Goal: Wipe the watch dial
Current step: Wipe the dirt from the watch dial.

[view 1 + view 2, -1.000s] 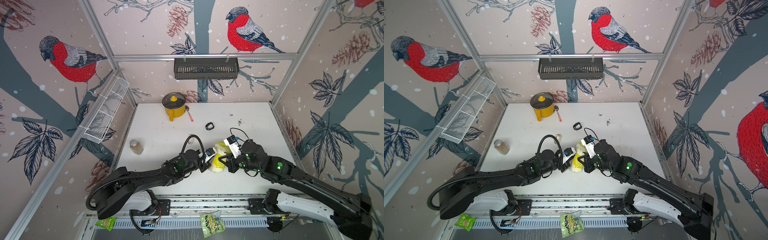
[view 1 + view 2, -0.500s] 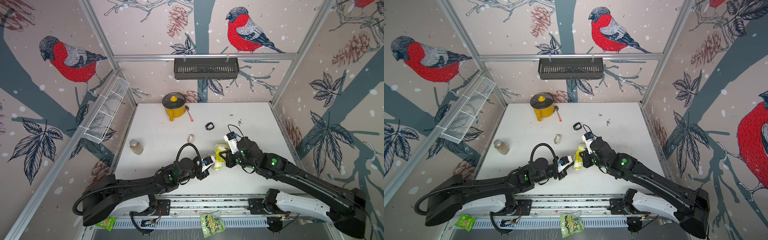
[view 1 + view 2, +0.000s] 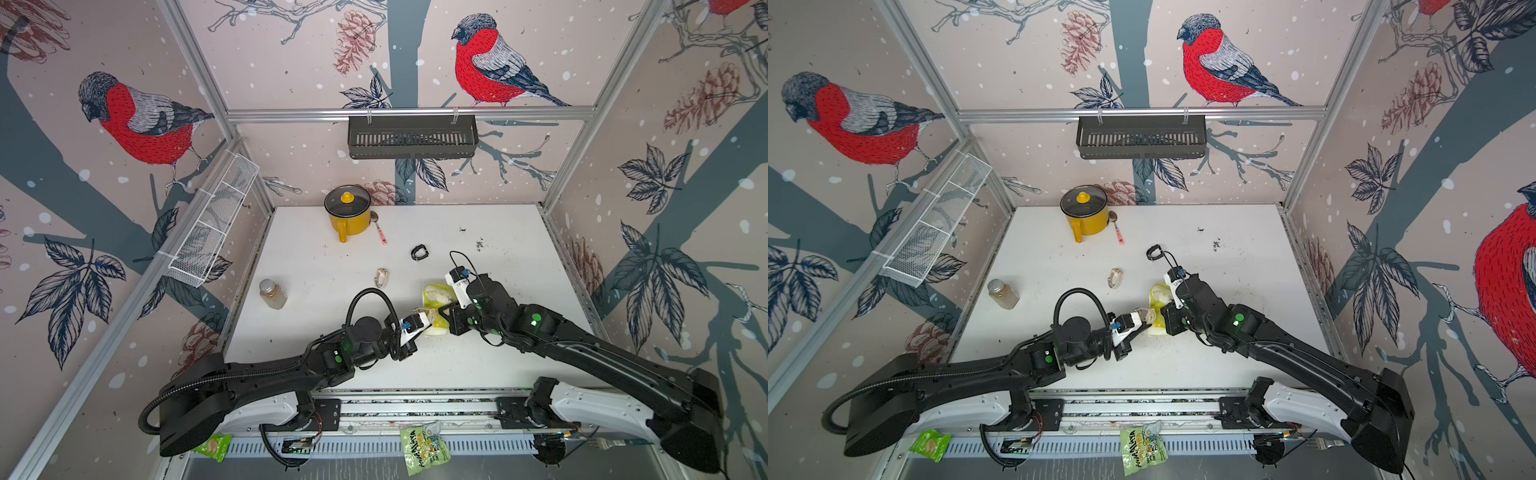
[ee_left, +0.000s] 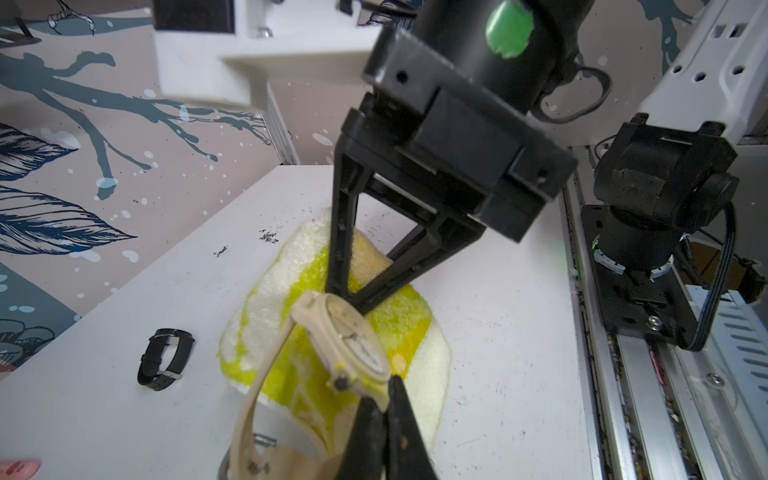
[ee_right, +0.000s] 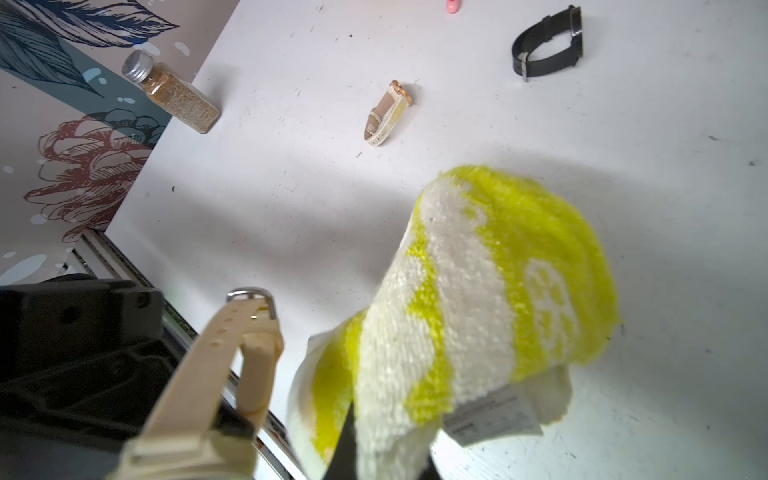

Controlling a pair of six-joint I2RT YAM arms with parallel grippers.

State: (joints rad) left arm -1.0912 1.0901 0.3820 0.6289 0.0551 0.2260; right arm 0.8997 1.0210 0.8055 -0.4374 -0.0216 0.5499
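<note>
My left gripper [image 4: 384, 399] is shut on the edge of a cream watch [image 4: 353, 345], just beside the crown. The watch's white dial [image 4: 361, 347] is tilted toward the right arm and its strap [image 5: 232, 353] loops back toward the left wrist. My right gripper [image 4: 353, 301] is shut on a yellow-and-white cloth [image 5: 478, 291]. This cloth [image 4: 299, 374] hangs just behind and below the watch; I cannot tell whether it touches the dial. In both top views the two grippers [image 3: 428, 316] [image 3: 1166, 312] meet at the table's front centre, with the cloth [image 3: 436, 294] between them.
Farther back on the white table lie a black watch [image 3: 419, 252] and a second cream watch [image 3: 382, 277]. A spice jar [image 3: 272, 294] stands at the left, and a yellow pot [image 3: 348, 212] with a spoon [image 3: 380, 232] at the back. Dark crumbs [image 3: 480, 245] lie at the back right.
The left arm has drawn back toward the front rail with the watch, uncovering the loose cream watch. The right gripper with the cloth has shifted slightly left and back.
</note>
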